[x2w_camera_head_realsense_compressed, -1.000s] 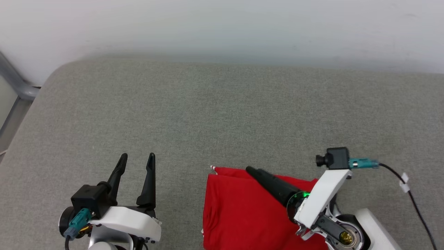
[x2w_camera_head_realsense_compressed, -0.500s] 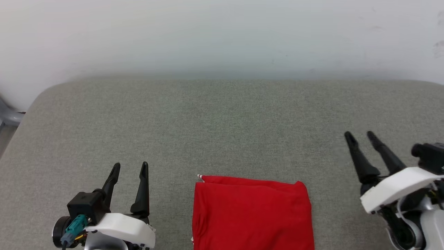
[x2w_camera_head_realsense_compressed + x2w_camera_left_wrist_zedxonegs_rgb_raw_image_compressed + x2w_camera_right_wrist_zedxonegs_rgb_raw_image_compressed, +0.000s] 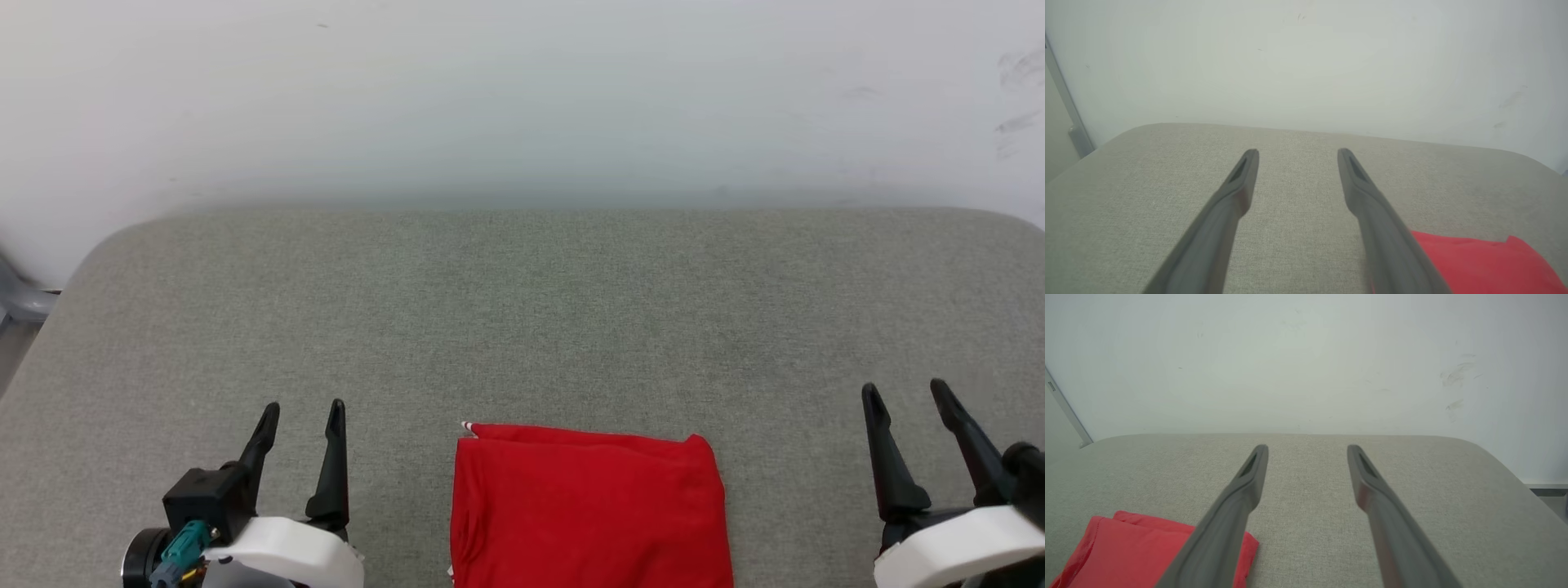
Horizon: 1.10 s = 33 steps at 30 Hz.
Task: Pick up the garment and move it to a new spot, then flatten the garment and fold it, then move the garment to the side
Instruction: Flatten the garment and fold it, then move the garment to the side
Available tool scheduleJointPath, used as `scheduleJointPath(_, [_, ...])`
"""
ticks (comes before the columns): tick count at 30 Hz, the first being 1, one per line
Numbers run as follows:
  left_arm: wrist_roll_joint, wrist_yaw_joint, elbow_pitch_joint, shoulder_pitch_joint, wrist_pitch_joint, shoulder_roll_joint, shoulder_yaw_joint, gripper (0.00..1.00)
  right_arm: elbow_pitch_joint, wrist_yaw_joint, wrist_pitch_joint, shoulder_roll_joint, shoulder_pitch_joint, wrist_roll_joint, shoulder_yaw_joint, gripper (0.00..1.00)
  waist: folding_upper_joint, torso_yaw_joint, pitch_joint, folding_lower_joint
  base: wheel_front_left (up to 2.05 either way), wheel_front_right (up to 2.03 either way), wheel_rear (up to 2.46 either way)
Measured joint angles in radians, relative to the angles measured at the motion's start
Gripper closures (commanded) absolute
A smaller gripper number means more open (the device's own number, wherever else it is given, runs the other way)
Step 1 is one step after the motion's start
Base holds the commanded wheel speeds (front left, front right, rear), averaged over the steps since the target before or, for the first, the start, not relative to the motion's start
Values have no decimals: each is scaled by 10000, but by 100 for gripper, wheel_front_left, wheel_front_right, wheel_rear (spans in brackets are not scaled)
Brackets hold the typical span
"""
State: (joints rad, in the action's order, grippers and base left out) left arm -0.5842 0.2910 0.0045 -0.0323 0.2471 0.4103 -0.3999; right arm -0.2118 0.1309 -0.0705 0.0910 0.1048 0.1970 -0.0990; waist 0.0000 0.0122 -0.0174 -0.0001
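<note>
The garment (image 3: 588, 510) lies folded into a neat red rectangle at the near middle of the grey padded surface, a tiny bit of red-and-white trim peeking at its far left corner. It also shows red at the lower right of the left wrist view (image 3: 1486, 265) and at the lower left of the right wrist view (image 3: 1135, 551). My left gripper (image 3: 302, 408) rests open to the garment's left, nothing between its fingers (image 3: 1241, 179). My right gripper (image 3: 904, 392) stands open well to the garment's right, also empty (image 3: 1306, 451).
The grey padded surface (image 3: 522, 327) stretches wide beyond the garment to a white wall (image 3: 522, 98). Its rounded corners fall away at the far left and far right. A grey metal frame (image 3: 20, 298) shows past the left edge.
My right gripper lifted off the folded garment and swung out to the right, then drew back toward the near right corner. The head view shifted too. The garment stays folded in place.
</note>
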Motion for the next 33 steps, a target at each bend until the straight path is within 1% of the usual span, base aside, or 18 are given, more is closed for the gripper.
scheduleJointPath(10, [8, 50, 205, 540, 104, -48, 276, 0, -134, 0, 257, -257, 605, -61, 27, 0, 0, -258, -261, 0, 0, 0, 0])
scheduleJointPath(19, [4, -111, 387, 640, 127, -196, 324, 0, -144, 0, 73, -288, 605, 8, -19, 0, 0, -262, -321, 0, 0, 0, 0])
scheduleJointPath(22, [25, -173, 405, 631, 127, -230, 355, 0, 15, 0, -284, -305, 608, 522, -104, 0, 0, -243, -310, 0, 0, 0, 0])
scheduleJointPath(26, [92, -270, 391, 430, 128, -295, 362, 0, 554, 0, -1045, -163, 650, 1607, -625, 0, 0, -112, -222, 0, 0, 0, 0])
scheduleJointPath(30, [186, -372, 393, 180, 128, -357, 337, 0, 1239, 0, -2196, 282, 787, 2627, -846, 0, 0, 66, -22, 1, 0, 0, 0])
scheduleJointPath(31, [205, -403, 397, 92, 128, -370, 320, 0, 1450, 0, -2571, 453, 796, 2878, -771, 0, 0, 118, 38, 1, 0, 0, 0])
scheduleJointPath(33, [274, -451, 384, -33, 128, -401, 332, 0, 1760, 0, -3325, 731, 788, 3837, -445, 0, 0, 210, 192, 1, 0, 0, 0])
